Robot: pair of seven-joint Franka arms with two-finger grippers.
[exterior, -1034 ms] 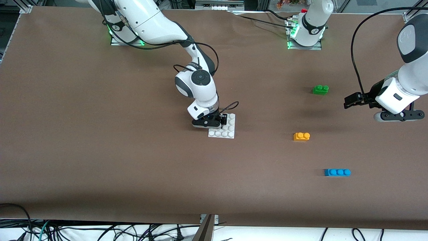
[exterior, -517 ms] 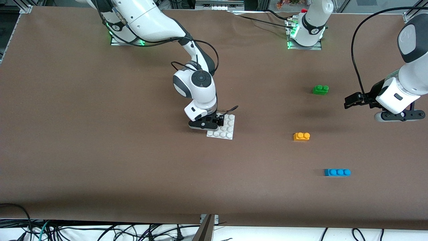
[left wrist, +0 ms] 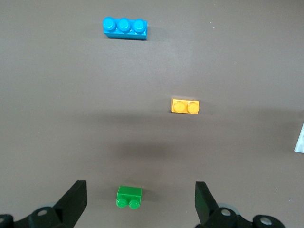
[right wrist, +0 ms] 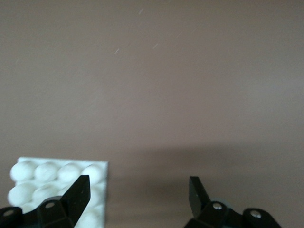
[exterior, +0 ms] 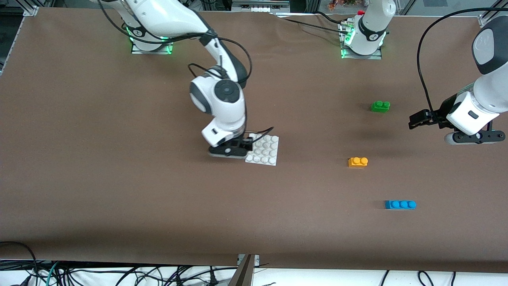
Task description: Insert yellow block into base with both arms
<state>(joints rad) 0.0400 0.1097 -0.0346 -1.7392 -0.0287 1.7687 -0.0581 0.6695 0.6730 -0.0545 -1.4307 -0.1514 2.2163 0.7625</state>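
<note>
The yellow block (exterior: 358, 161) lies on the table, with two studs on top; it also shows in the left wrist view (left wrist: 185, 106). The white base (exterior: 263, 150) lies flat mid-table. My right gripper (exterior: 231, 151) is raised beside the base, toward the right arm's end, open and empty. In the right wrist view the gripper (right wrist: 137, 195) is over bare table, with the base (right wrist: 52, 178) by one finger. My left gripper (exterior: 416, 120) hangs open and empty in the air near the left arm's end; in its wrist view the gripper (left wrist: 140, 202) frames the green brick.
A green two-stud brick (exterior: 380, 106) lies farther from the front camera than the yellow block and also shows in the left wrist view (left wrist: 129, 197). A blue three-stud brick (exterior: 400, 204) lies nearer; it shows there too (left wrist: 125, 27). Black cables trail from both arms.
My right gripper has moved off the base toward the right arm's end of the table. The base has turned slightly. The left arm has not moved.
</note>
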